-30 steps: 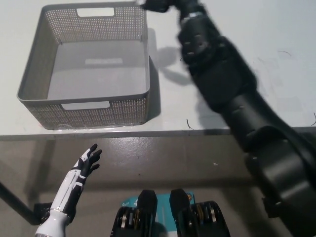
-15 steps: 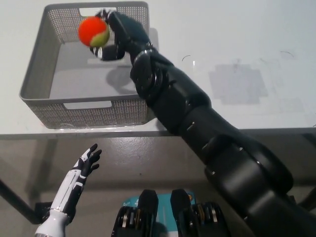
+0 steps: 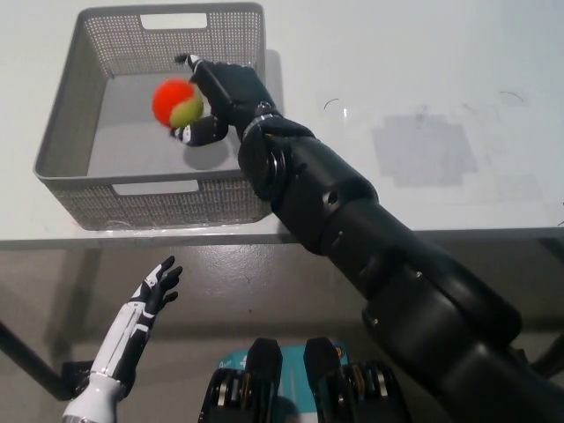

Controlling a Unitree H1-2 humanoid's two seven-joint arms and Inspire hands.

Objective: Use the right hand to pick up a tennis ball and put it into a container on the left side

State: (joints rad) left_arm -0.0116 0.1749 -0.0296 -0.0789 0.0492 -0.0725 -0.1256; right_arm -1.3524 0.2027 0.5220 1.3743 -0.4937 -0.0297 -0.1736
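Note:
An orange-red and yellow-green tennis ball [image 3: 177, 103] sits against the fingers of my black right hand [image 3: 218, 95], which has opened to let it go well above the floor of the grey mesh basket [image 3: 70, 132]. The hand reaches in over the basket's right wall, with the arm stretched across its front right corner. One finger points up above the ball and another curls beneath it. My white left hand [image 3: 145, 304] rests open at the lower left, below the table's front edge. The rest of the basket's floor holds nothing.
The basket stands at the back left of the white table [image 3: 423, 70]. A faint grey square patch [image 3: 425, 150] marks the tabletop to the right. The table's front edge [image 3: 132, 236] runs across the middle of the view.
My right hand has swung from the right of the basket to over it with the ball, then dropped lower inside. The left hand has not moved.

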